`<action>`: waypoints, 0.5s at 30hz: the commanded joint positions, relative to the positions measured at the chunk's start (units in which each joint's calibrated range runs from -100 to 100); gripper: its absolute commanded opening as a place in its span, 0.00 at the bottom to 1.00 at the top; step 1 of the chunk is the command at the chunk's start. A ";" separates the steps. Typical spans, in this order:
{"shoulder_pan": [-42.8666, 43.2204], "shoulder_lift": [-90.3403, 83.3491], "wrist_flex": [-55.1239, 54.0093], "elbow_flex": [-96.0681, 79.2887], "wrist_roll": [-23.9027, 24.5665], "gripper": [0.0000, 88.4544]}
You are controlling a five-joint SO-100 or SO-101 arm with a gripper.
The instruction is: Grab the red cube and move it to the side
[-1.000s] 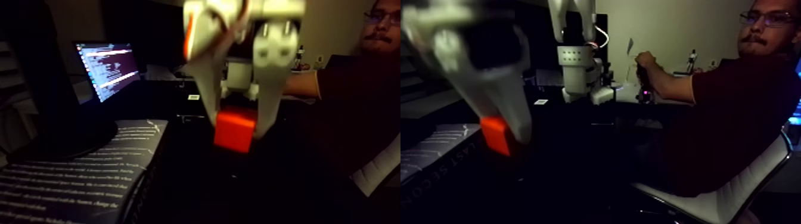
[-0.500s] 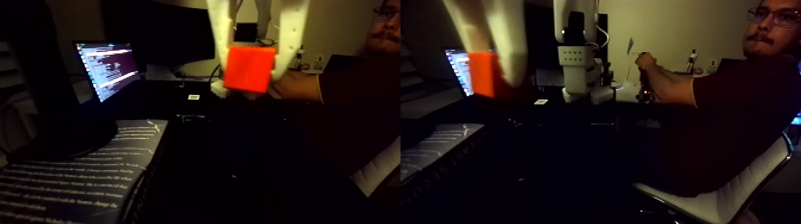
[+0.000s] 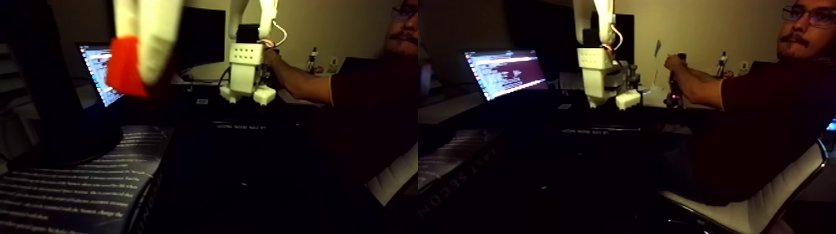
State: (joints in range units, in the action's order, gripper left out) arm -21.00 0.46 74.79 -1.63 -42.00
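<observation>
Item: red cube (image 3: 126, 67), held between my white fingers (image 3: 155, 43), raised well above the dark table (image 3: 261, 162), upper left of the fixed view's left half, in front of the laptop screen (image 3: 93, 71). Status: pickup done, carry to the side apparently under way. Outstanding: lower, set down, let go. Also present: a person's forearm (image 3: 298, 84) behind the arm base (image 3: 246, 71).

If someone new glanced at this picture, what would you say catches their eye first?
Most likely the red cube, the brightest spot in a dim room, held up in the air at the upper left of the left half by the white gripper, whose fingers are blurred. Next comes the lit laptop screen behind it. A seated person's hand grips a handle at the desk on the right.
</observation>
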 commanded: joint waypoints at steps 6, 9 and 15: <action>-3.73 8.70 13.98 18.91 -0.27 0.12; -3.73 11.64 13.98 19.09 0.00 0.12; -3.73 17.44 10.86 19.00 0.97 0.12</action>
State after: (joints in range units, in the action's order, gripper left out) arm -24.40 17.12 87.60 15.15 -41.79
